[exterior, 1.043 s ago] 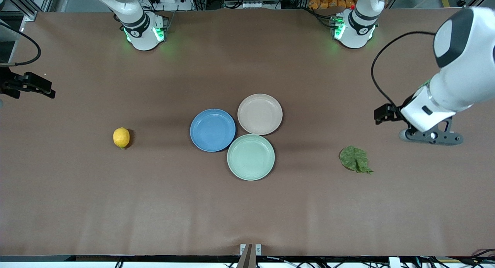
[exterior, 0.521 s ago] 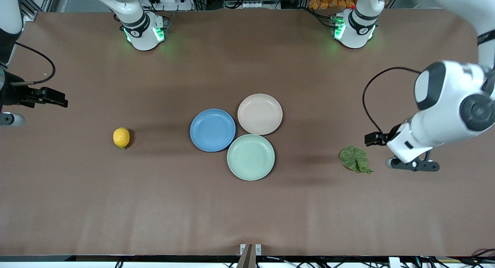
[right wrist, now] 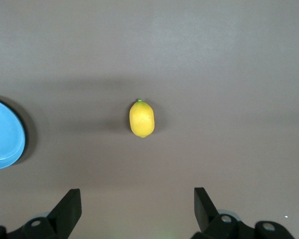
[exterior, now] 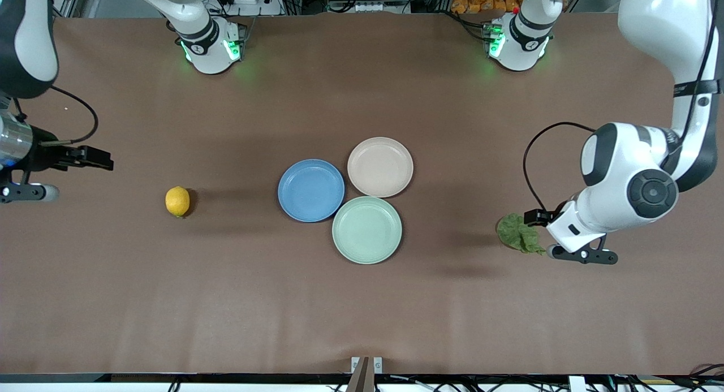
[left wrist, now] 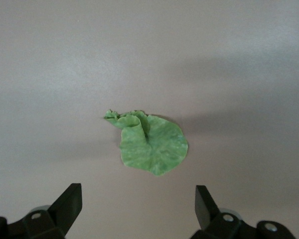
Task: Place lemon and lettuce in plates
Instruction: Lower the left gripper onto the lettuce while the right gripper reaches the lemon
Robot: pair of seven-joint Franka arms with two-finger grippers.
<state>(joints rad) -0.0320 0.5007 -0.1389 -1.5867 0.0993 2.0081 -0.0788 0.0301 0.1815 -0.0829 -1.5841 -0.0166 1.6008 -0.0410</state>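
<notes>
Brown tabletop [exterior: 362, 301] fills my front view, with three plates touching in a cluster at its middle: the blue plate [exterior: 311, 190] toward the right arm's end, the beige-pink plate [exterior: 380, 167] farthest from the camera, and a mint-green plate [exterior: 367, 229] nearest it. I see nothing lying in any of them. My lemon [exterior: 177, 201] sits alone on the bare surface, well apart from the blue plate, toward the right arm's end. My lettuce [exterior: 519, 232] lies flat toward the left arm's end, well apart from the plates. I have the left claw [left wrist: 138, 206] up in the air just beside the lettuce, fingers spread wide and holding nothing. My right claw [right wrist: 137, 206] hangs over the tabletop's edge at the right arm's end, near the lemon, likewise wide open and empty
</notes>
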